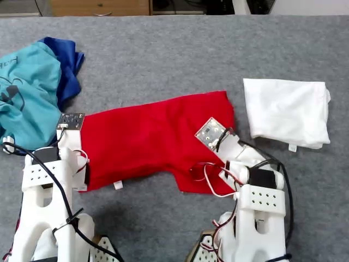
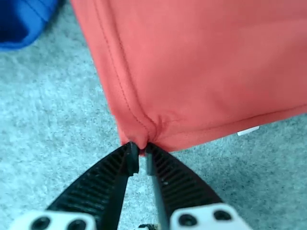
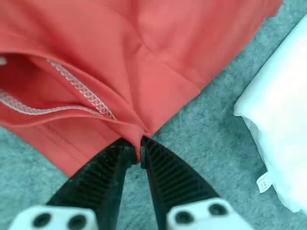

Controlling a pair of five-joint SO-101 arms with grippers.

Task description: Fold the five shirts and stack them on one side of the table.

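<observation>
**Red shirt held at two edge points: slip and skew risk**

The red shirt (image 1: 147, 142) lies spread and partly doubled over on the grey table (image 1: 180, 49).

The left gripper (image 2: 140, 152) is pressed together on a small tuck of cloth at one corner of the red shirt, where the stitched hem turns. The right gripper (image 3: 138, 146) is likewise closed on a thin nip at the red shirt's opposite end, beside an exposed inner seam with zigzag stitching.

A folded white shirt (image 1: 286, 112) sits just beside the red shirt on the right gripper's end. A teal shirt (image 1: 27, 93) and a blue shirt (image 1: 65, 65) lie in a loose heap just off the end held by the left gripper.

Risks, as judged:
- Both bites take very little cloth. A lift or pull would likely draw the cloth out of the fingertips.
- At the right gripper the cloth appears layered. One layer may drop free and spoil the fold.
- Uneven travel between the arms would skew the edge and leave a crooked fold.
- A swing toward the white shirt could drag across it and undo its fold.
- The corner nearest the teal shirt could catch that heap.
</observation>
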